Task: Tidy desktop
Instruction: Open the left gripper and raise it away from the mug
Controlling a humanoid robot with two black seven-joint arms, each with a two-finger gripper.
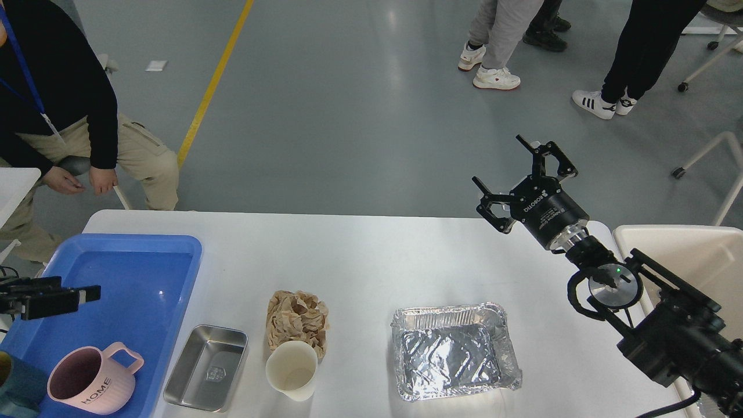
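The white desktop holds a small steel tray, a crumpled brown paper ball, a white paper cup just in front of the ball, and an empty foil tray. A pink mug stands upright in the blue tray at the left. My left gripper hovers over the tray's left side, above the mug, open and empty. My right gripper is open and empty, raised above the desktop's far right edge.
A cream-coloured bin stands beside the desktop's right end, under my right arm. A seated person is at the far left. Other people's legs and chair legs are on the floor beyond.
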